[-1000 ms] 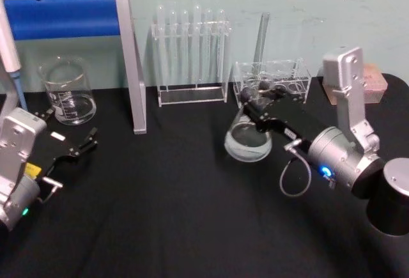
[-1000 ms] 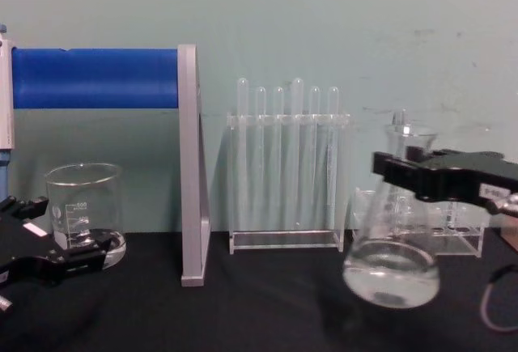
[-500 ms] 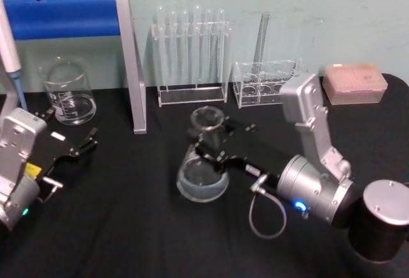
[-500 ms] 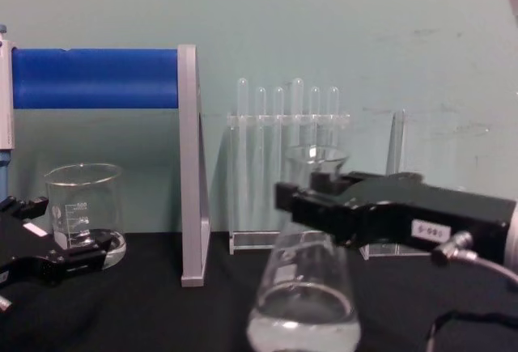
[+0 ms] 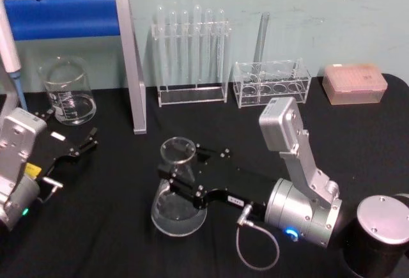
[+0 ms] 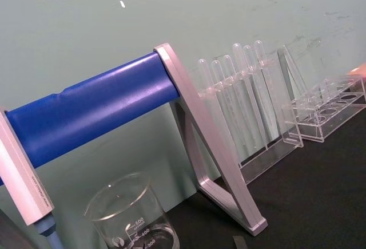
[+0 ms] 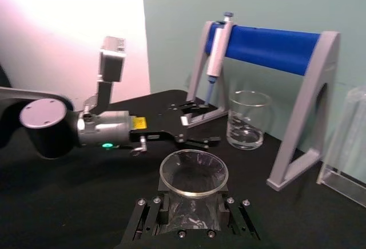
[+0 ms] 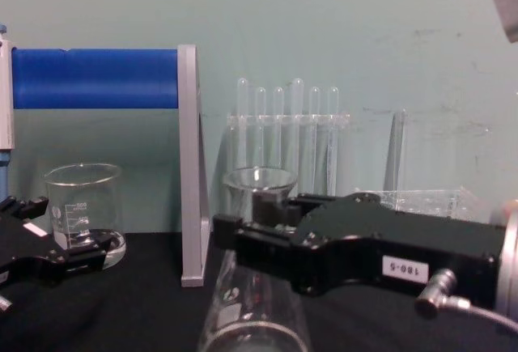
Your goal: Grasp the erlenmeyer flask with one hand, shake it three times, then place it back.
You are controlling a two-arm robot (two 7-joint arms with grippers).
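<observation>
The clear erlenmeyer flask [image 5: 178, 195] is upright over the black table's middle front, its round rim [image 7: 193, 172] facing up. My right gripper [image 5: 181, 164], the hand, is shut on the flask's neck, one black finger on each side. From the chest the flask [image 8: 252, 185] rises behind the right gripper [image 8: 243, 224], and its base is cut off by the lower edge. I cannot tell whether the base touches the table. My left gripper [image 5: 71, 139] rests open at the table's left, near the beaker, with nothing in it.
A glass beaker [image 5: 66, 91] stands at the back left beside a blue-barred pipette stand [image 5: 131, 67]. A test tube rack [image 5: 190, 54], a second clear rack [image 5: 271, 83] and a pink tip box [image 5: 354, 83] line the back.
My right gripper has carried the flask from the back right, by the clear rack, leftward and toward the table's front. The left arm has stayed still.
</observation>
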